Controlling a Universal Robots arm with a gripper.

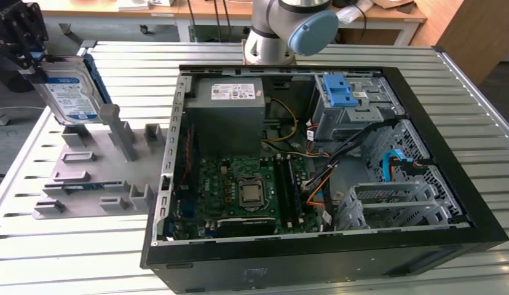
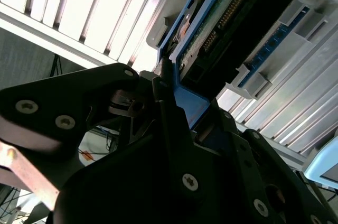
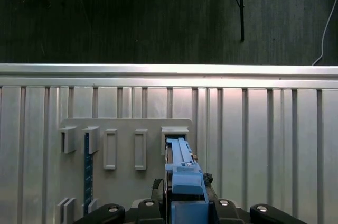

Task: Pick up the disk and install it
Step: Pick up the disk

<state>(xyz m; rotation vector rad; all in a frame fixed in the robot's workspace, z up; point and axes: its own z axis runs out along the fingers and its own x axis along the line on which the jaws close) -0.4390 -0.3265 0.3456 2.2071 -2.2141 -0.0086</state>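
In the exterior view, the black gripper (image 1: 40, 64) is up at the exterior view's left. Its jaws are shut tight on the top edge of the disk (image 1: 70, 95). The disk stands up tall, a little tilted, with its white and blue label showing. Its low end is right at a slot in the grey holder (image 1: 82, 178). I cannot tell if it sits in the slot or hangs just over it. The holder lies flat on the metal bench (image 1: 74, 258). Beside it, to the exterior view's right, is the open computer case (image 1: 320, 249). Inside are a grey power box (image 1: 230, 101), a green board (image 1: 246, 190) and a blue latch (image 1: 340, 92). The disk is well apart from the latch. The arm (image 1: 283, 24) stands behind the case.

In the second wrist view, the gripper (image 2: 182, 110) is very close. The jaws press on both sides of the blue frame of the disk (image 2: 222, 28). The bench (image 2: 79, 7) shines behind it.

In the first wrist view, the gripper (image 3: 185, 205) holds the disk (image 3: 182, 166) by its blue edge. The disk points at a slot in the holder (image 3: 124, 145), which lies on the bench (image 3: 264, 129).
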